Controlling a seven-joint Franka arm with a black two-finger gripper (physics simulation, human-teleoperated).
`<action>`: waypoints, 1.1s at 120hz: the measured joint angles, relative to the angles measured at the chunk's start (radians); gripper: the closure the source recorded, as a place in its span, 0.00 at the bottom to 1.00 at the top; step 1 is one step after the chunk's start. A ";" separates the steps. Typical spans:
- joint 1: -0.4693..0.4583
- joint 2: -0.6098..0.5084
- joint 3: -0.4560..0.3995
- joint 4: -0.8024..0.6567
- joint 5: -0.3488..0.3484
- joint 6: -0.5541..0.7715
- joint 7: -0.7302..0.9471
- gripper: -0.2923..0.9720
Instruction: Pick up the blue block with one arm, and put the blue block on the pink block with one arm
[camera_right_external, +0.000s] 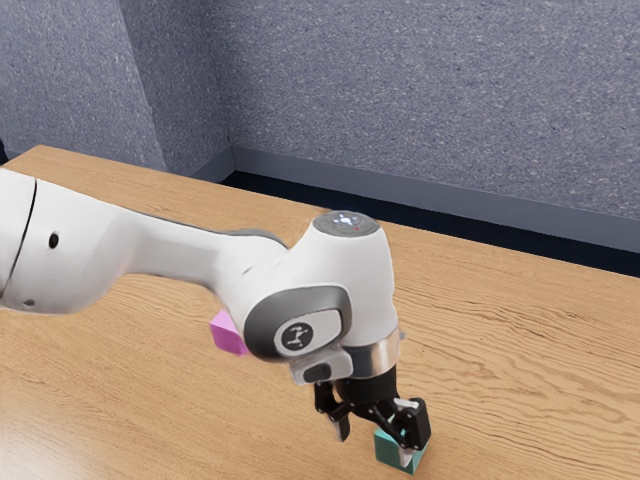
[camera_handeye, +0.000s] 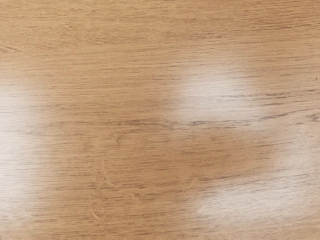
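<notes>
The blue block (camera_right_external: 401, 452), teal in this light, sits on the wooden table (camera_right_external: 520, 340) near its front edge. My gripper (camera_right_external: 375, 428) hangs low right beside it, open, fingers spread. One fingertip (camera_right_external: 411, 422) stands just over the block's top and the other is off to the exterior view's left. I cannot tell whether that finger touches the block. The pink block (camera_right_external: 226, 334) lies farther to the exterior view's left, half hidden behind my arm's wrist housing. The wrist view looks down on bare wood grain (camera_handeye: 160, 120).
A grey wall (camera_right_external: 420, 90) with a dark baseboard runs behind the table's far edge. Open tabletop stretches to the exterior view's right of the gripper and behind it. My white arm (camera_right_external: 150, 255) spans the exterior view's left half above the table.
</notes>
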 joint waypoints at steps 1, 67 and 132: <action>-0.001 0.005 0.000 0.002 0.002 0.001 -0.003 0.23; -0.011 0.115 0.027 0.014 0.141 0.195 -0.176 0.23; -0.010 0.177 0.041 0.037 0.201 0.221 -0.127 0.23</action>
